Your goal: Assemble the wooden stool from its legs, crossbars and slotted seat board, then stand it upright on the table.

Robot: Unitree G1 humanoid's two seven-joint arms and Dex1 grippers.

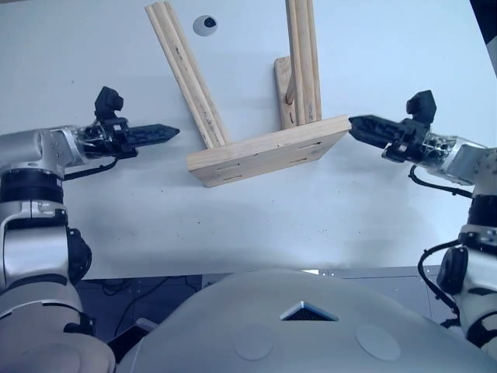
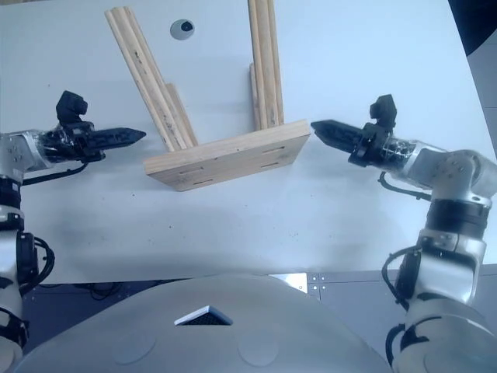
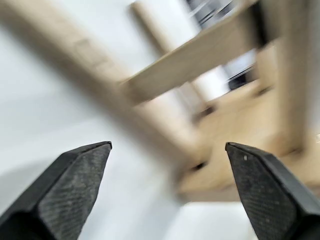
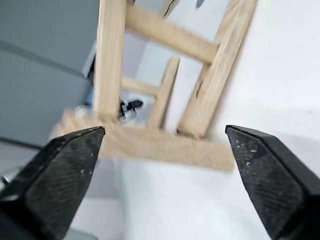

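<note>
The wooden stool lies on its side on the white table, with its slotted seat board point(image 1: 268, 150) facing me and its legs point(image 1: 186, 74) pointing away. A crossbar point(image 4: 170, 34) joins two legs in the right wrist view. My left gripper point(image 1: 167, 133) hovers open a short way left of the seat board, fingers aimed at the stool, nothing between them. On the other side, my right gripper point(image 1: 359, 126) is open too, its tips just off the seat board's right corner and apart from it. Both wrist views show wide gaps, the left gripper point(image 3: 167, 150) and the right gripper point(image 4: 165, 132) each framing the stool.
A small round grey-and-black disc point(image 1: 205, 25) lies on the table beyond the stool, between its legs. The table's front edge point(image 1: 233, 273) runs close to me. Bare tabletop lies on both sides of the stool and in front of it.
</note>
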